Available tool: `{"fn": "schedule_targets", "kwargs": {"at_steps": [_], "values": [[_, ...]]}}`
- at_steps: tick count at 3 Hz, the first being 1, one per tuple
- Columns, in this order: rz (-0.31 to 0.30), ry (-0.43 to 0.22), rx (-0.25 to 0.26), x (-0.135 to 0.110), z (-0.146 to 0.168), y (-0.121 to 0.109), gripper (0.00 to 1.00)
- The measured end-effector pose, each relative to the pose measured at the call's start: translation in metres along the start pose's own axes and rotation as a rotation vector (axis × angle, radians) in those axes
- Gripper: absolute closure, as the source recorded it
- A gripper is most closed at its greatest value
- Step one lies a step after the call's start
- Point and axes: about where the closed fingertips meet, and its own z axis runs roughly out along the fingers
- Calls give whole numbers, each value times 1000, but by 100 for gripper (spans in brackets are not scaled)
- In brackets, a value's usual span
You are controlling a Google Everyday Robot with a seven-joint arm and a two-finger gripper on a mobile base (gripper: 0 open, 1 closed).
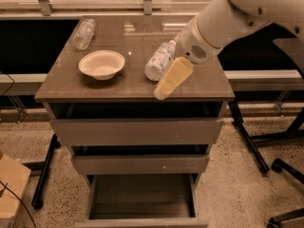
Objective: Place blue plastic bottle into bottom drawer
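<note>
- In the camera view (the only 1 we have), the desk (61, 87) stands with its brown top facing us and 3 drawers stacked under its front edge.
- We see the blue plastic bottle (159, 61) lying on its side on the desk top, right of the middle. Its white cap points toward the back right corner and its base toward the front edge.
- The gripper (166, 85) hangs just right of the bottle, slanting down and left, with its pale tip above the desk's front edge.
- Whether the gripper is released or clenched, we cannot tell. It carries nothing that we can see, and we cannot say whether it touches the bottle.
- The white arm (223, 23) comes in from above the desk's back right corner.
- A cream bowl (101, 64) sits upright left of the middle, apart from the bottle.
- A smaller clear bottle (84, 33) lies near the back left corner.
- The bottom drawer (142, 194) is pulled well out toward us, and its dark grey inside lies open to view with nothing in it.
- The top drawer (137, 132) and the middle drawer (140, 164) show their flat fronts, each with a dark gap above it.
- A cardboard box (12, 184) sits on the speckled floor off the desk's front left corner.
</note>
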Motion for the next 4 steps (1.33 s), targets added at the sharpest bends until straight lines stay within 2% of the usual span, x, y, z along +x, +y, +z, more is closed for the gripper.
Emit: {"fn": "schedule_targets", "kwargs": {"at_steps": [1,4], "values": [[52,-65,-17,-3,27,-11,0],[180,-154,-53,2,96,-51,0]]}}
